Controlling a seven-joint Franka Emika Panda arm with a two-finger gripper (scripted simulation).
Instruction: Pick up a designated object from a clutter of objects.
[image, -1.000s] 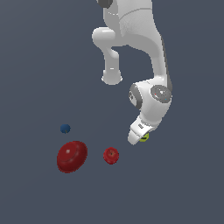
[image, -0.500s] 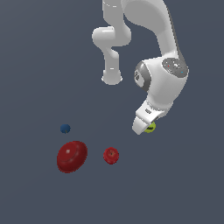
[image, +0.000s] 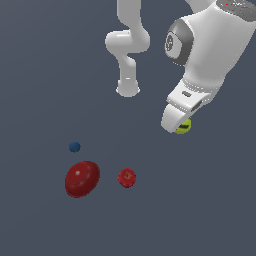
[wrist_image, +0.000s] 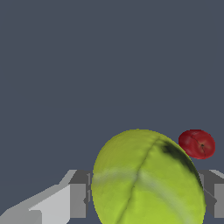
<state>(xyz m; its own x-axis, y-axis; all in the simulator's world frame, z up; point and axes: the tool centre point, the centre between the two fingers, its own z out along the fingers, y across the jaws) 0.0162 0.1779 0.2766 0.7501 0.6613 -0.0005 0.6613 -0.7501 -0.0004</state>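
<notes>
The yellow-green ball (image: 183, 126) with a dark seam sits between my gripper's fingers (image: 179, 123) at the exterior view's right, lifted above the floor. In the wrist view the ball (wrist_image: 146, 179) fills the space between the two grey fingers (wrist_image: 78, 200), which press on its sides. The gripper is shut on it. The other round things lie lower on the exterior view's left: a large dark-red ovoid (image: 82, 178), a small red apple (image: 127, 177) and a tiny blue ball (image: 74, 147). The apple also shows in the wrist view (wrist_image: 197, 143), beyond the held ball.
The arm's white base column (image: 128, 88) stands at the back, behind the clutter and left of the gripper. The floor (image: 45, 75) is a plain dark grey-blue surface with no visible edges.
The arm has risen and swung toward the camera, carrying the yellow-green ball upward with it. The ovoid, apple and blue ball have not moved.
</notes>
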